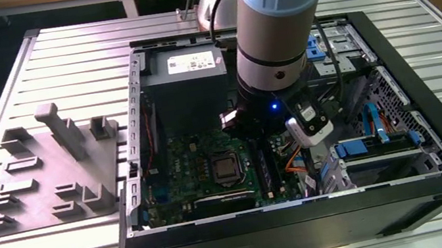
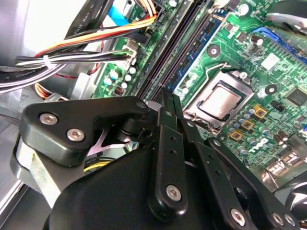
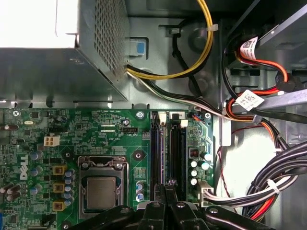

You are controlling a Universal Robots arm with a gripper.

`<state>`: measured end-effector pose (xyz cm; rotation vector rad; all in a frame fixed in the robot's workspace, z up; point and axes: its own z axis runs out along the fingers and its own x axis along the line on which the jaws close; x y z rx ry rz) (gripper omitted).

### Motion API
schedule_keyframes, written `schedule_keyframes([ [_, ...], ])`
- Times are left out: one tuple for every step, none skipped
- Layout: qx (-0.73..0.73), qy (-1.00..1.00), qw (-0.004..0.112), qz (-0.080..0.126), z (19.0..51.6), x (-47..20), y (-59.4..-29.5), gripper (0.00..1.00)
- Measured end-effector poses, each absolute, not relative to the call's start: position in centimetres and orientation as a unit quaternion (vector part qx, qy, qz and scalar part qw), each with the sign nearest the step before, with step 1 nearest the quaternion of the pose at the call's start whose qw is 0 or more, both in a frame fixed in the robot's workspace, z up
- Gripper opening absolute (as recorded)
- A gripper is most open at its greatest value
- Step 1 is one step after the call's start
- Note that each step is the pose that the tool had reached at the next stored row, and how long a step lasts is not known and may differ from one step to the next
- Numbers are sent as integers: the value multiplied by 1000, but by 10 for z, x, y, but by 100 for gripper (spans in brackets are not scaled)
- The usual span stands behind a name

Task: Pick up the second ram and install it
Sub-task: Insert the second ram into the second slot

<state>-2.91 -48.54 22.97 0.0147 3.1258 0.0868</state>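
Note:
The second ram (image 2: 199, 48), a narrow blue-green stick with black chips, stands on edge in one of the long black slots (image 3: 171, 148) beside the processor socket (image 2: 220, 100). From above it shows as a thin grey line (image 3: 165, 148). My gripper (image 2: 169, 97) is shut, its black fingers pressed together with nothing between them. The tips (image 3: 168, 186) sit at the near end of the stick; I cannot tell whether they touch it. In the exterior view the arm's wrist (image 1: 278, 88) reaches down into the open computer case (image 1: 307, 217).
The green motherboard (image 3: 110, 129) lies flat in the case, with the grey power-supply box (image 1: 185, 66) behind it. Cable bundles (image 3: 268, 187) crowd the slots' outer side. Drive bays with blue tabs (image 1: 375, 139) fill the exterior view's right. A grey fixture (image 1: 51, 171) sits on the slatted table.

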Motion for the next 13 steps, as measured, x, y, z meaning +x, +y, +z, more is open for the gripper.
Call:
schedule_keyframes([
  [5, 1000, 7, 28, 230, -29, -485, 12],
  [5, 1000, 7, 28, 230, -29, -485, 12],
  [5, 1000, 7, 28, 230, -29, -485, 12],
  [5, 1000, 7, 28, 230, -29, -485, 12],
  [5, 1000, 7, 28, 230, -29, -485, 12],
  [5, 1000, 7, 28, 230, -29, -485, 12],
  [5, 1000, 7, 28, 229, -29, -485, 12],
  [5, 1000, 7, 28, 228, -29, -485, 12],
  [5, 1000, 7, 28, 228, -29, -485, 12],
  [5, 1000, 7, 28, 228, -29, -485, 12],
  [5, 1000, 7, 28, 228, -29, -485, 12],
  [5, 1000, 7, 28, 228, -29, -485, 12],
  [5, 1000, 7, 28, 228, -29, -485, 12],
])
